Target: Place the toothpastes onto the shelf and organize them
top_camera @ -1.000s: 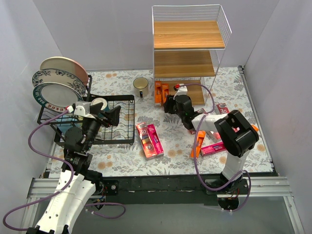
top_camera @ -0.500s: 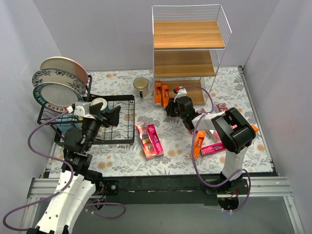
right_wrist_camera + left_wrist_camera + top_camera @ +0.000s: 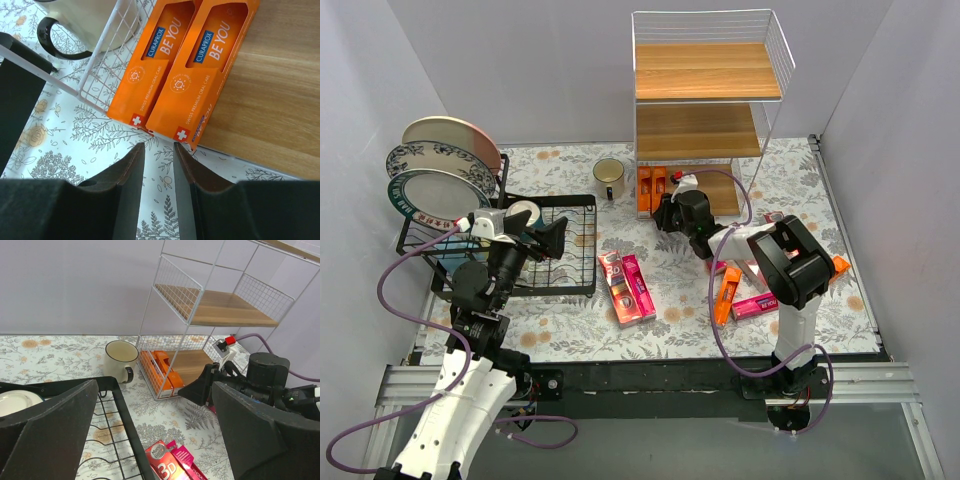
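Your right gripper (image 3: 159, 148) is down low at the front of the shelf (image 3: 780, 60). Its fingers (image 3: 125, 175) are drawn almost together, with just a sliver of floral cloth (image 3: 75, 130) showing between them and nothing in the pinch.

Right ahead of the tips are two orange cartons (image 3: 192, 65). They lie flat side by side, long edges touching, at the left end of the bottom board (image 3: 280, 90), hard against the wire side. Their near ends come to the board's front edge. From this angle I can't tell whether they overhang it.

The mug (image 3: 610, 178) stands just outside that wire side, on the cloth.

Out on the table, a red 3D carton (image 3: 616, 283) and a magenta carton (image 3: 638, 288) lie touching, side by side, between your two arms. Over by the right arm, a loose orange carton (image 3: 725, 295) lies tilted, with a second magenta carton (image 3: 755, 305) just beside it. A second red carton (image 3: 777, 222) peeks out behind the arm, partly hidden.

Your left gripper (image 3: 556, 237) hangs over the black dish rack (image 3: 580, 205), jaws spread wide and holding nothing. The plates (image 3: 445, 165) stand upright at the rack's left end, well apart from the shelf.
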Motion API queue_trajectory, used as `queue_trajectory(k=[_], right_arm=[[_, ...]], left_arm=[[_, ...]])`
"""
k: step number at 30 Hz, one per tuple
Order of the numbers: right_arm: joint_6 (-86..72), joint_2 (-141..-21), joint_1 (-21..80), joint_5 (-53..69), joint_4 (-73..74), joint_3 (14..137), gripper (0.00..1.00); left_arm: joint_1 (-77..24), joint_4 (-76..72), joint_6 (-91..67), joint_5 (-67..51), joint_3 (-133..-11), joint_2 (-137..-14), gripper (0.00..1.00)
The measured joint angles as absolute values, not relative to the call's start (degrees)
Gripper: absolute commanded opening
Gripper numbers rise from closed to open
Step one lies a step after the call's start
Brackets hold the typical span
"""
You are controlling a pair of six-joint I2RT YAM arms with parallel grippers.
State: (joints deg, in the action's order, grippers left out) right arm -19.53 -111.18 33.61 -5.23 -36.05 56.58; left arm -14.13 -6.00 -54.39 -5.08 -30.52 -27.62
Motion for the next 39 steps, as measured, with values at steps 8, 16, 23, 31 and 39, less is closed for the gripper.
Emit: queue_trajectory(k=[8,16,23,31,39], right_arm=[[-19.1,-110.2,33.4,-4.8,-34.7,56.4,0.46],[-18.6,-93.2,33.4,-4.6,-21.1,50.8,0.72],[-21.7,-75.4,33.4,-7.4,-2.2,45.1,0.85],[-26.0,-65.6,33.4,-9.0,21.3,41.8,0.86],[-29.6,-63.7,33.4,-11.2,30.5,37.9,0.85]], left_arm=[[-14.3,-6.0,-54.4,-5.1,-30.5,-27.7,0.98],[-14.4,-6.0,-54.4,-5.1,-30.5,-27.5,0.98],[-14.5,-6.0,-54.4,-5.1,-30.5,-26.6,0.98],[-14.5,-6.0,-54.4,-5.1,-30.5,-26.5,0.98],[-14.5,-6.0,-54.4,-5.1,-30.5,-26.5,0.98]])
